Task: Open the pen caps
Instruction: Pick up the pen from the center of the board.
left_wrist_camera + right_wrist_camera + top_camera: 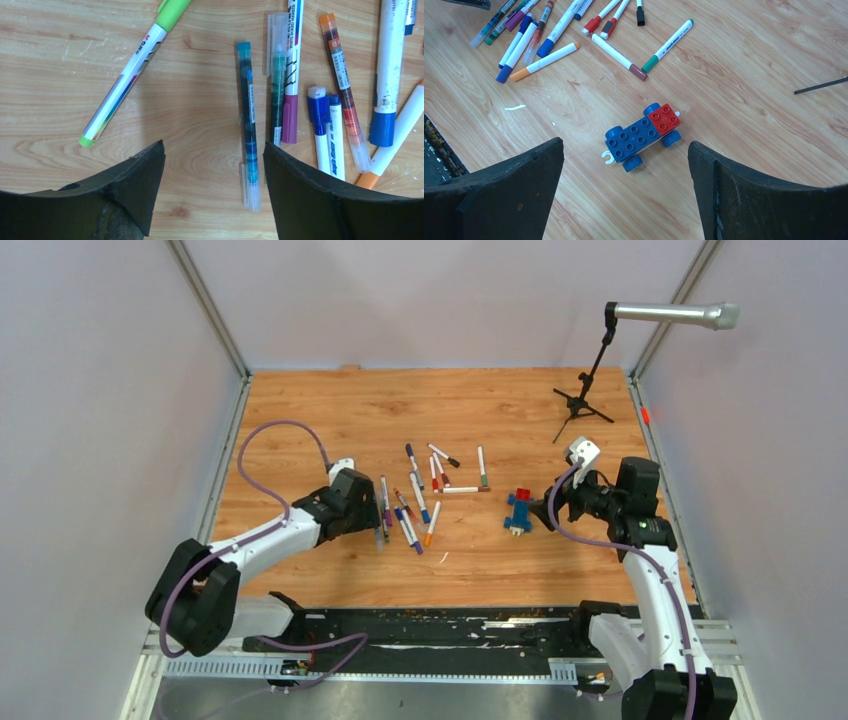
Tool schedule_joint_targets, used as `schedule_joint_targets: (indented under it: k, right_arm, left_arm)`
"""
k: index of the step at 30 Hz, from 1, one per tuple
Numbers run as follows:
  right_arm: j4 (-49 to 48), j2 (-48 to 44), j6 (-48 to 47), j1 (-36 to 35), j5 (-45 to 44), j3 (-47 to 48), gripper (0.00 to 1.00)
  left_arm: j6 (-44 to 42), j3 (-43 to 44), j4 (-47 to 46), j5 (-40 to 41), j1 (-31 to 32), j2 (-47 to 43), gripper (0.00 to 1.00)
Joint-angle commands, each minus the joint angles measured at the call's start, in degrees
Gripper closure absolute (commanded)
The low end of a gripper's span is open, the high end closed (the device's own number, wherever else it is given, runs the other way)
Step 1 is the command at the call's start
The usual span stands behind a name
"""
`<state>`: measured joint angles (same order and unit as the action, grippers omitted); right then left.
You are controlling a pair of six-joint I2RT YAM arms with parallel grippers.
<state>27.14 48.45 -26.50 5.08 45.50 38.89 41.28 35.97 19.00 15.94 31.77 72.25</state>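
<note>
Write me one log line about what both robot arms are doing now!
left gripper: open, over teal pen | right gripper: open, over blue-and-red toy car | pen caps: on, none gripped

Block car [638, 138]; microphone [672, 313] on stand

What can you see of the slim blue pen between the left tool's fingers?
The slim blue pen is a thin see-through plastic barrel with dark blue inside, a teal far end and a clear cap with a clip fitted on the near end. It lies flat on the wooden table between the open left tool's fingers, close to the right one, apart from the green pen.
</note>
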Motion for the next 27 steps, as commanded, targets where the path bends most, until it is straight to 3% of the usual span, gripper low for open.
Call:
schedule_joint_targets:
  k: [1,10,22,27]
  right_arm:
    - [-1.91,-0.28,-1.35,0.24,0.91,-0.05,0.05]
    - [-1.96,-0.54,-1.52,0.26,0.65,-0.13,0.05]
    - [-1.94,-0.76,-1.68,0.19,0.56,-0.13,0.05]
    - [-1.81,-0.88,-1.76,0.24,0.56,-0.13,0.05]
  left_arm:
    - [1.01,3.61,-1.20,4.00,1.49,2.65,0.22]
    - [0.29,8.05,0.33,7.56,4.67,10.12,0.37]
    - [0.65,9.12,-0.22,6.60,6.48,14.70,0.57]
    - [0.95,9.12,-0.35,6.53,7.07,15.87,0.61]
